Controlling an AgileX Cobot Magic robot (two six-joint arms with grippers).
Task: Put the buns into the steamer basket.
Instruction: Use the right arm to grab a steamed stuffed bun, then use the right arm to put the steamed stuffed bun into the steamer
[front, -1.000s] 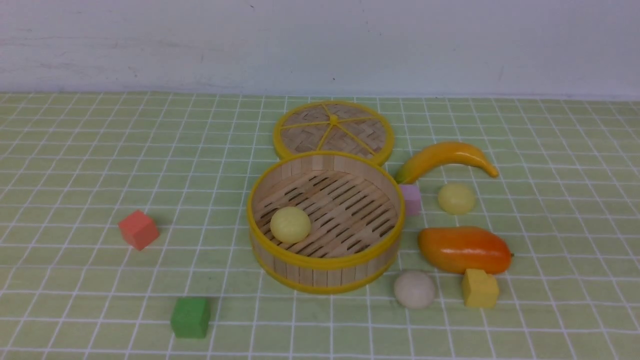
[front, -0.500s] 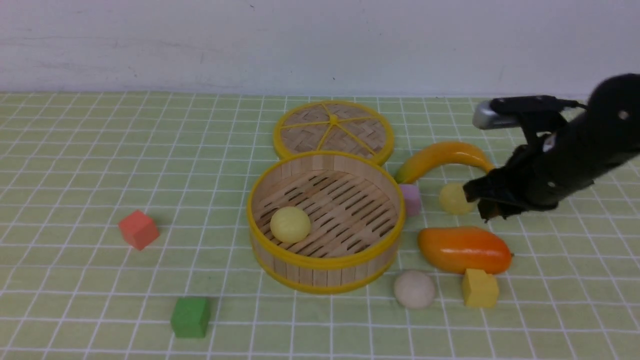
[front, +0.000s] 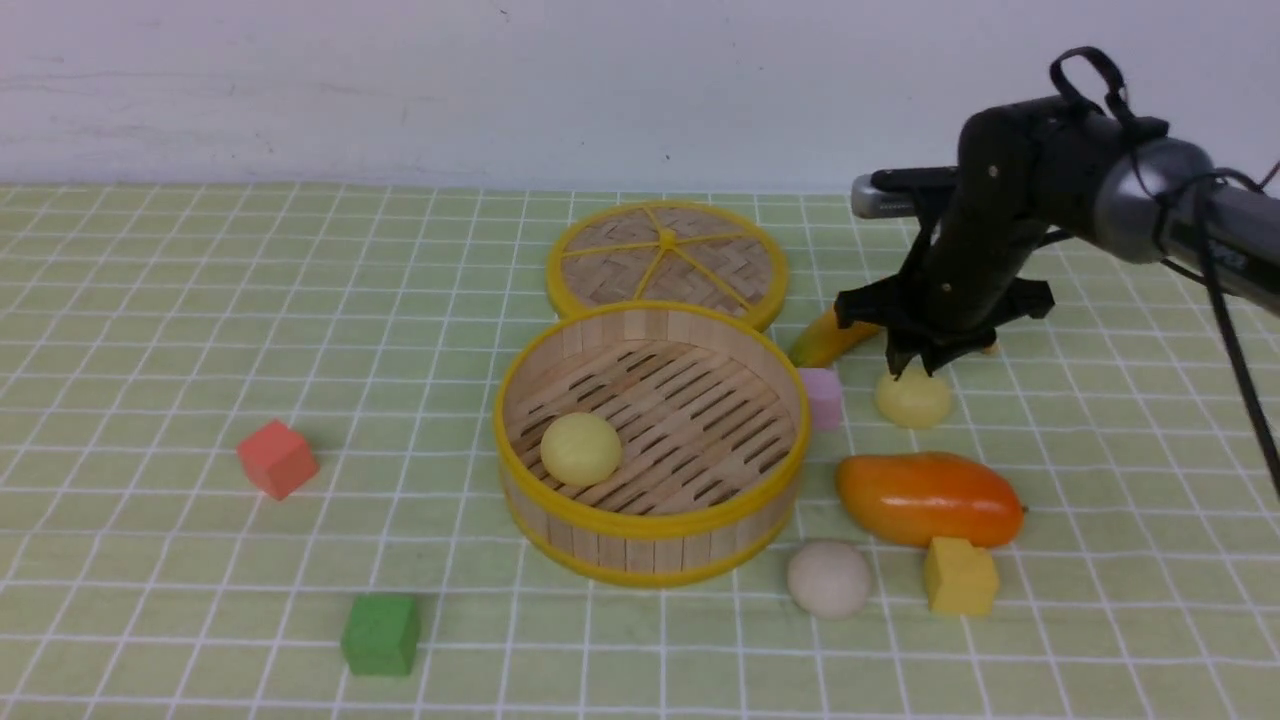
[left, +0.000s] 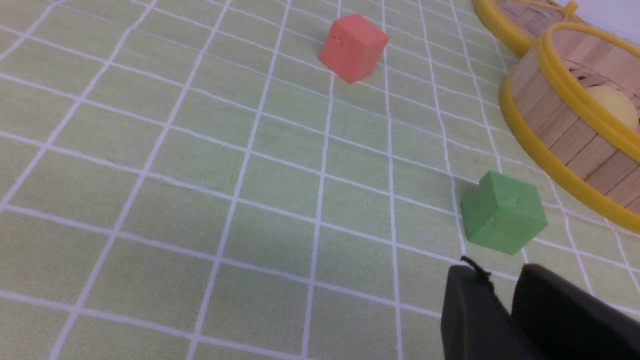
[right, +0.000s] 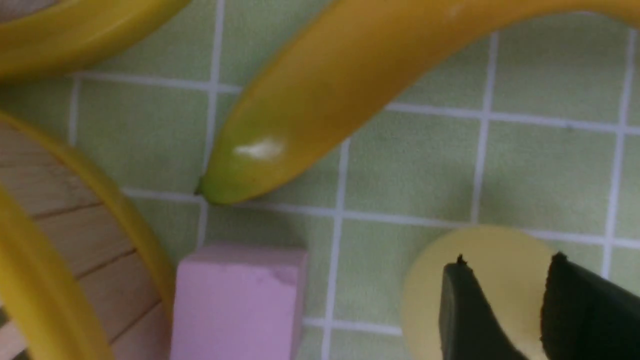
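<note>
Yellow bun (front: 912, 398) lies outside the steamer basket (front: 640, 555), near the banana (front: 830, 340). My right gripper (front: 912, 370) hangs just above it, fingers slightly apart, empty. Pickup step: next I must descend and clamp. Left gripper (left: 500, 280) barely shows; cannot tell.

The round bamboo basket (front: 650, 530) with yellow rims stands open. One yellow bun (front: 581, 449) sits inside on its floor. A second yellow bun (front: 912, 398) and a white bun (front: 829, 578) lie outside, to its right.
</note>
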